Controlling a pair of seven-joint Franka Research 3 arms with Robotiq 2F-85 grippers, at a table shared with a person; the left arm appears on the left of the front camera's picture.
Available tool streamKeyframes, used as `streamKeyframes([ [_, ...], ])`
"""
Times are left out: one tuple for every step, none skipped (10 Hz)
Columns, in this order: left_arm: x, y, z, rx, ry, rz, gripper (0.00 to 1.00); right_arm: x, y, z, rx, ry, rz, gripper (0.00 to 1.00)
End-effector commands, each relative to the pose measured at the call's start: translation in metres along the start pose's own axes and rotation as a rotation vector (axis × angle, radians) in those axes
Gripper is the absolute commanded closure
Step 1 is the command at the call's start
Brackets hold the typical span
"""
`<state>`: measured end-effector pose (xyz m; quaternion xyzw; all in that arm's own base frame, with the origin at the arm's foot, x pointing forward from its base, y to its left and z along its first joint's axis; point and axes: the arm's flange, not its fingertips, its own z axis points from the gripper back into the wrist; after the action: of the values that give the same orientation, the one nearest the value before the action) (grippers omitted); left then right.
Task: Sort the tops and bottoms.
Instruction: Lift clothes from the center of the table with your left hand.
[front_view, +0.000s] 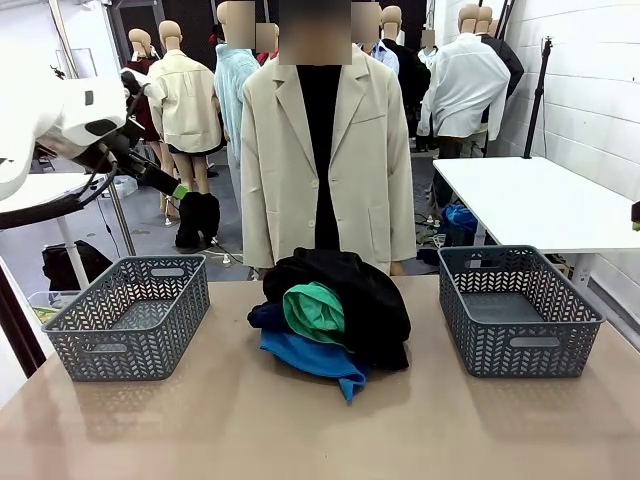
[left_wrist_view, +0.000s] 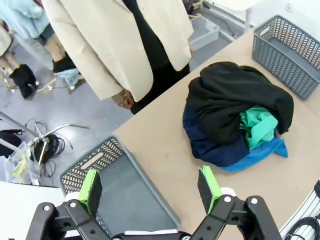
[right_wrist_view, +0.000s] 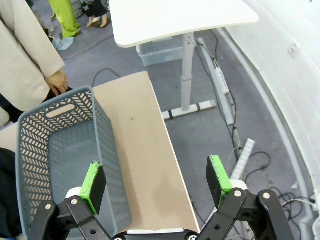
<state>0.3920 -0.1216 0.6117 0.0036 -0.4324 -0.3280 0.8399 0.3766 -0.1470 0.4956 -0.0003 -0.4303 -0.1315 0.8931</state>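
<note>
A crumpled black cloth garment (front_view: 355, 285) tops a soft heap on the middle of the smooth tan table (front_view: 300, 430). An emerald green garment (front_view: 315, 312) is bunched at the front, a dark navy garment (front_view: 268, 317) is tucked at the left, and a bright blue garment (front_view: 315, 358) lies underneath. The left claw (left_wrist_view: 150, 184) and the right claw (right_wrist_view: 156, 177) both hang spread and empty.

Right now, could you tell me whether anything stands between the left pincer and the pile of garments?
Nothing visible does. The open left pincer hangs over a corner of the left basket, and only bare table lies between it and the pile of garments.
</note>
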Motion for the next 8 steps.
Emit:
streamKeyframes([
  [0.006, -0.009, -0.022, -0.06, -0.019, 0.066, 0.0, -0.001, 0.0, 0.0, 0.003, 0.009, -0.008, 0.0],
  [0.019, -0.012, -0.049, -0.084, -0.013, 0.134, 0.0, -0.001, 0.0, 0.0, 0.003, 0.009, -0.008, 0.0],
  [0.039, -0.016, -0.076, -0.104, 0.018, 0.167, 0.0, -0.001, 0.0, 0.0, 0.003, 0.009, -0.008, 0.0],
  [0.057, -0.024, -0.098, -0.104, 0.05, 0.148, 0.0, -0.001, 0.0, 0.0, 0.003, 0.009, -0.008, 0.0],
  [0.074, -0.036, -0.12, -0.076, 0.091, 0.107, 0.0, -0.001, 0.0, 0.0, 0.003, 0.009, -0.008, 0.0],
  [0.087, -0.051, -0.14, -0.103, 0.171, 0.074, 0.0, -0.001, 0.0, 0.0, 0.003, 0.009, -0.008, 0.0],
  [0.094, -0.068, -0.165, -0.177, 0.248, 0.089, 0.0, -0.001, 0.0, 0.0, 0.003, 0.009, -0.008, 0.0],
  [0.095, -0.078, -0.185, -0.219, 0.308, 0.148, 0.0, -0.001, 0.0, 0.0, 0.003, 0.009, -0.008, 0.0],
])
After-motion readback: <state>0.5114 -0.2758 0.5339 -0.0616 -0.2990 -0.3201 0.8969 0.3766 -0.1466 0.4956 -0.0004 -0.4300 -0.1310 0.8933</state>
